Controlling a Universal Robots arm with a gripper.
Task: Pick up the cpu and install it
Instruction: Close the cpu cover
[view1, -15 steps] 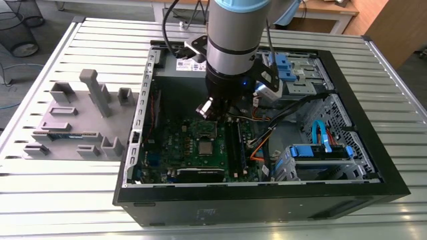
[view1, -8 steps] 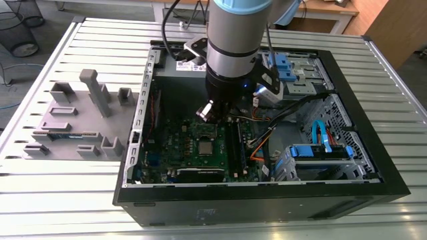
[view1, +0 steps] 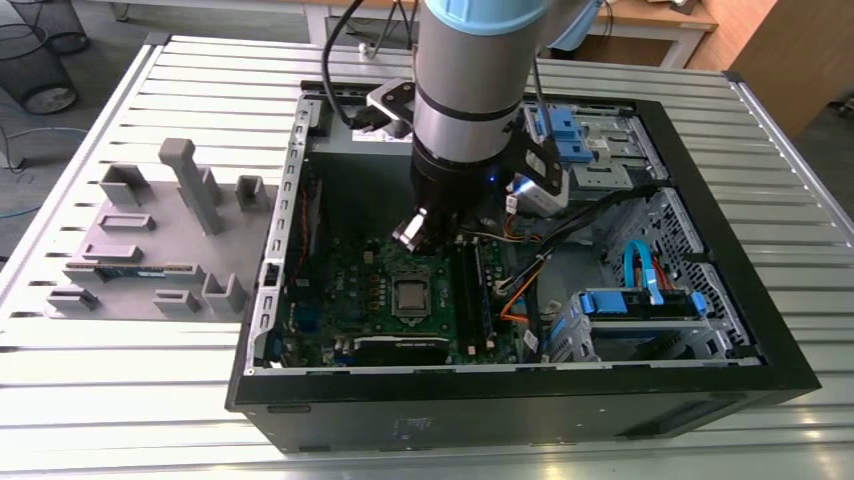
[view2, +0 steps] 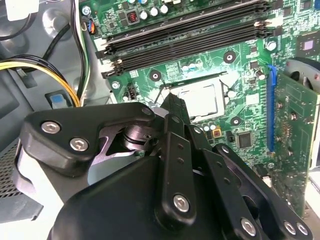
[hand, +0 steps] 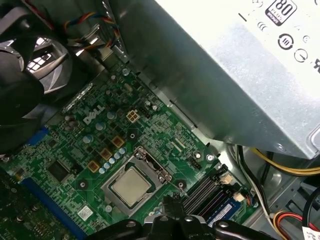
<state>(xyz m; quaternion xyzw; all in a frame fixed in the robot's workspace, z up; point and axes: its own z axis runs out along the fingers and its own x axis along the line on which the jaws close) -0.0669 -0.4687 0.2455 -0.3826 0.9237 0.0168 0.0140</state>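
Observation:
The cpu (view1: 410, 294) is a small square chip with a silver-grey top. It lies flat in the metal-framed socket on the green motherboard (view1: 350, 270) inside the open computer case. Both wrist views show the cpu (view2: 202, 100) (hand: 131, 186) just beyond the black fingertips. My gripper (view1: 416, 240) hangs a short way above the board, slightly toward the back of the case from the socket. The gripper (view2: 172, 102) (hand: 172, 204) looks shut and holds nothing.
Black memory slots (view2: 185, 35) run beside the socket. An expansion card (view2: 290, 135) stands past it. The silver power supply (hand: 225, 65) and yellow cables (view2: 65, 75) crowd one side. Blue drive bays (view1: 641, 300) fill the exterior view's right. A grey parts fixture (view1: 147, 240) sits outside the case.

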